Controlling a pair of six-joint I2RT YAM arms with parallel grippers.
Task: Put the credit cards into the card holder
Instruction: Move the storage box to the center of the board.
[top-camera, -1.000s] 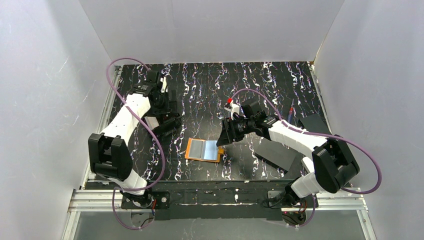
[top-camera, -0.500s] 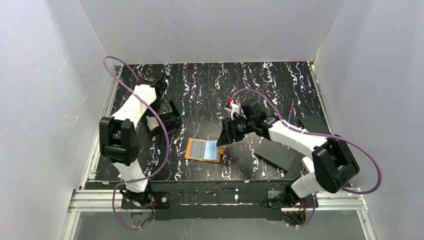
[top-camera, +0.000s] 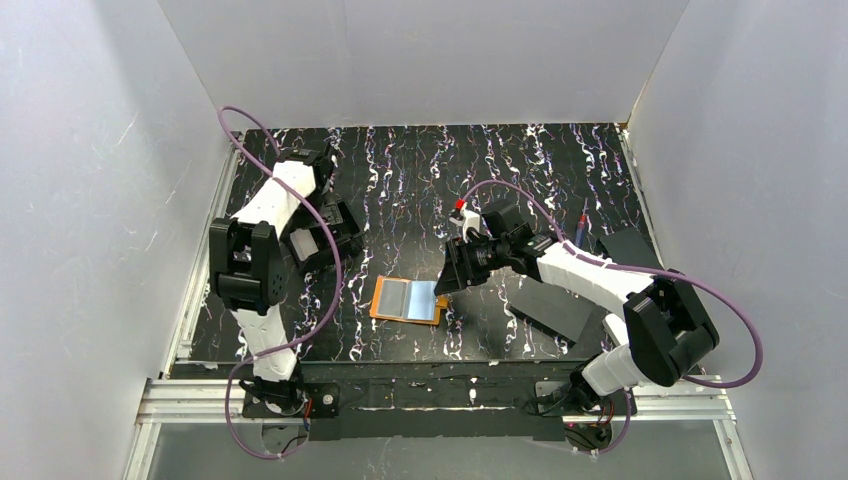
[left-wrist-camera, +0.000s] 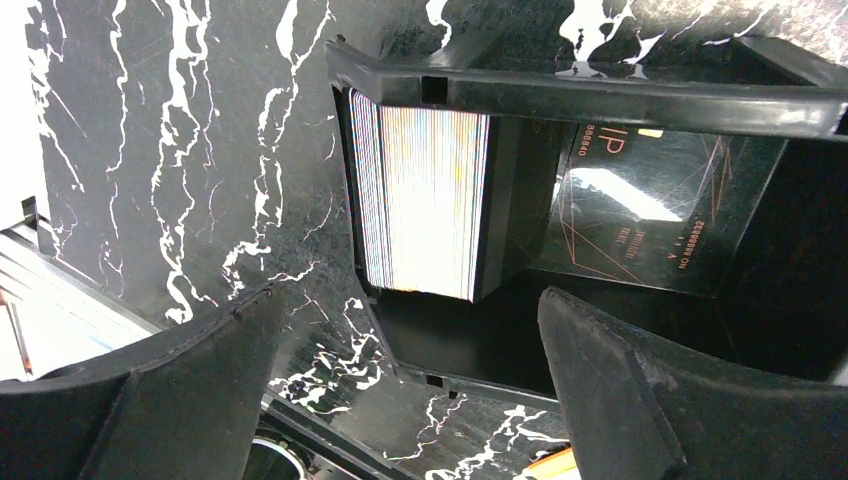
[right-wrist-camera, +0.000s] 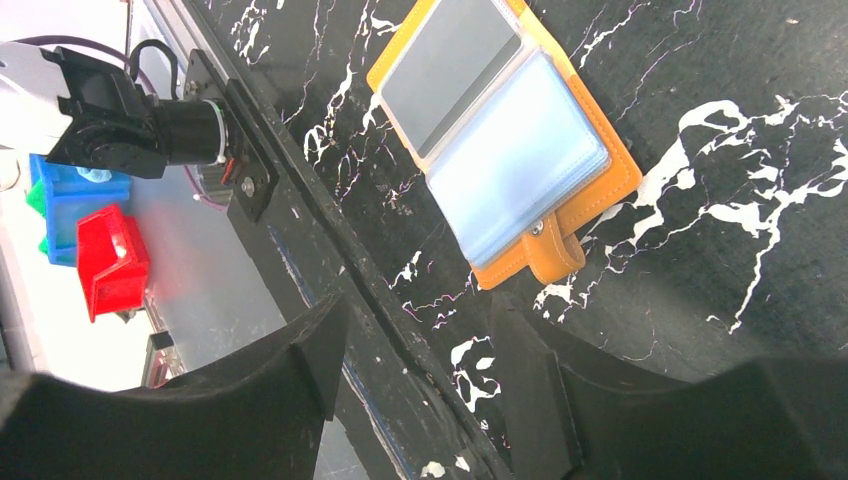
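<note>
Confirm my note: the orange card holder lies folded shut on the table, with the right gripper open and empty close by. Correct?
Not quite. The card holder lies spread open, not folded shut; the right wrist view shows its clear sleeves facing up and the snap tab undone. The right gripper is open and empty close by, as noted.

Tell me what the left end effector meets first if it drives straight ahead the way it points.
Probably the near rim of the open black plastic box, then the stack of stripe-edged cards inside it; depth is uncertain.
</note>
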